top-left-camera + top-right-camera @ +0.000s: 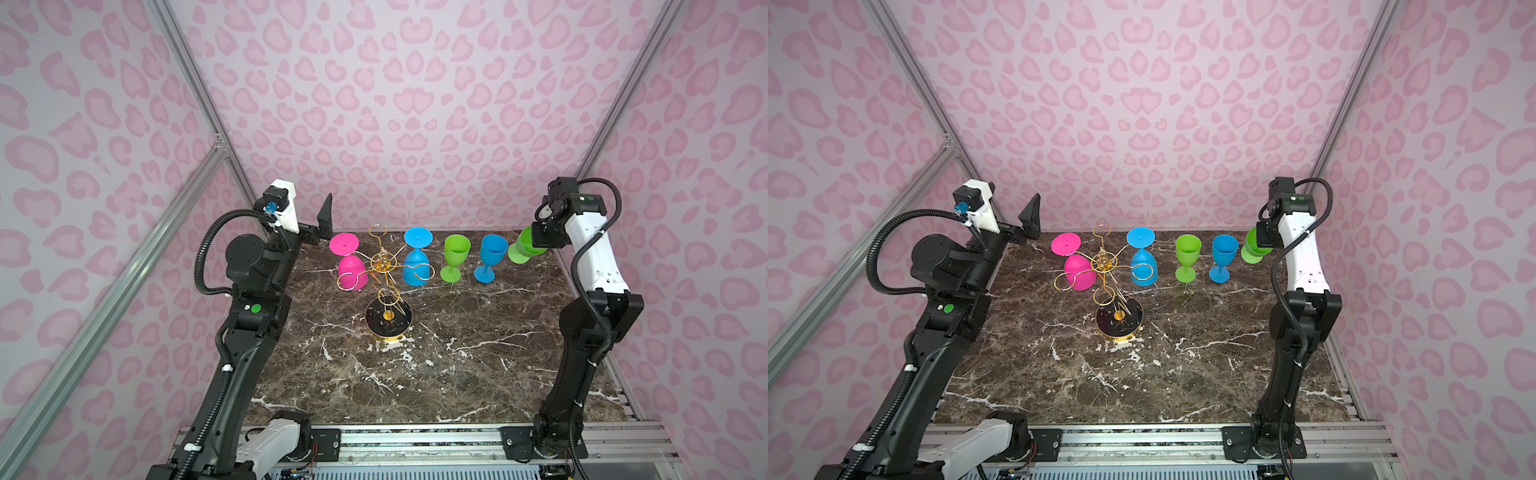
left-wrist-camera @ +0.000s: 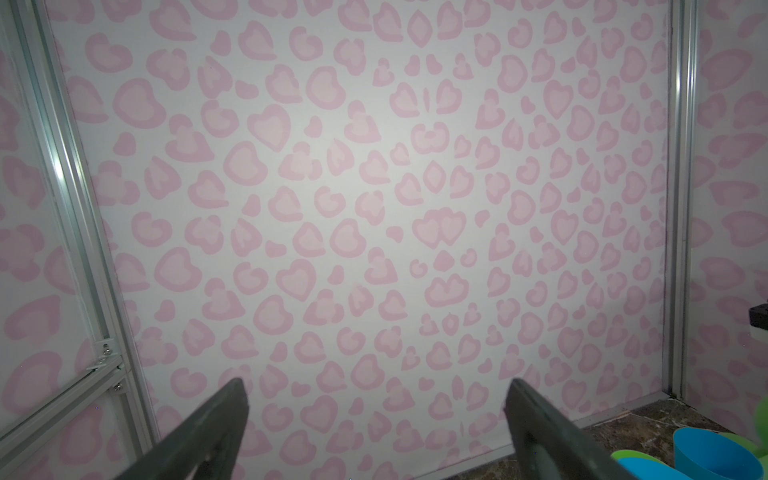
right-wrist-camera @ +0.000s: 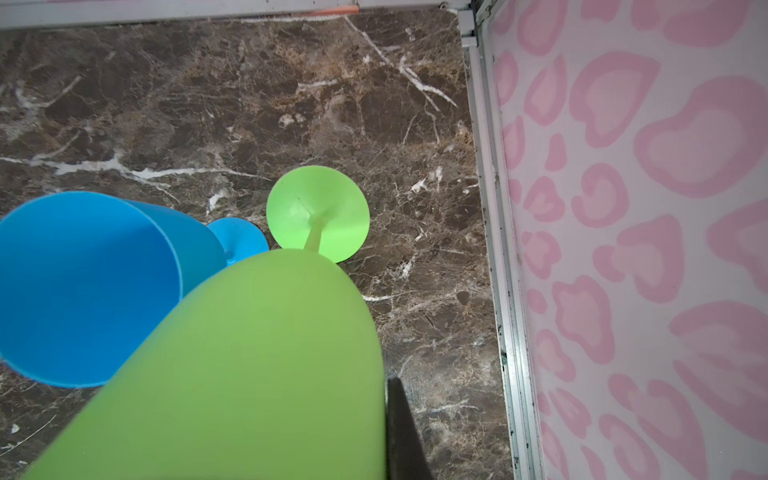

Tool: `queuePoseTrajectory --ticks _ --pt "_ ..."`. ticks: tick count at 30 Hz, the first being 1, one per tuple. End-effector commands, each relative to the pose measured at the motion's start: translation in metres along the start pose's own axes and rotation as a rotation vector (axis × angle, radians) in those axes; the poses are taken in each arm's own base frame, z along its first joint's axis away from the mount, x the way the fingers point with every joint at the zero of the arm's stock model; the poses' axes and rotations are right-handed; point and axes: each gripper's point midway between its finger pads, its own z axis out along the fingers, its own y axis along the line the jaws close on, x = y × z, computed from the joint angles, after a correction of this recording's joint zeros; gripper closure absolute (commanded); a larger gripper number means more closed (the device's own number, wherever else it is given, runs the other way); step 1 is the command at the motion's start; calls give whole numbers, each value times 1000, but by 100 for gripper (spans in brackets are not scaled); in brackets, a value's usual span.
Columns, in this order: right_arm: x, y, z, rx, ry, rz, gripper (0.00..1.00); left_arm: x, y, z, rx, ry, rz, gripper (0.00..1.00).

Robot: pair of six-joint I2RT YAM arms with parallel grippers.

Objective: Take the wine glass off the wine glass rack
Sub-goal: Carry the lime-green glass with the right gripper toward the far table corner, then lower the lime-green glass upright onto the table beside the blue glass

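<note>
— How is the desk [image 1: 457,353] laid out?
— The wine glass rack [image 1: 384,266] stands between my two sets of jaws, nearer the left. A pink glass [image 1: 352,270] and a blue glass [image 1: 415,266] hang bowl-down, feet caught in its loops.
— And the jaws?
— My right jaws pinch the green wine glass [image 3: 257,365] by its bowl, foot downward, likely for standing it. My left jaws are spread and empty.

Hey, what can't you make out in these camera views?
- Grip of the right gripper on the held green glass: its wrist hides it in both top views; in the right wrist view the bowl hides all but one finger.
- Outside the left wrist view: the wine glass rack.
</note>
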Motion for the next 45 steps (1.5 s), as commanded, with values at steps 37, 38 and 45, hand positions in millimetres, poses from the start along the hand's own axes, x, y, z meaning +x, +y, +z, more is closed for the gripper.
queuePoseTrajectory --ticks 37,38,45 --pt "7 12 58 -25 132 -10 100 -5 5 -8 13 -6 14 3" --pt "8 11 58 -25 132 -9 100 -5 4 -8 15 -6 14 3" --pt "13 12 57 -21 146 -19 100 -6 3 -9 21 -7 15 3"
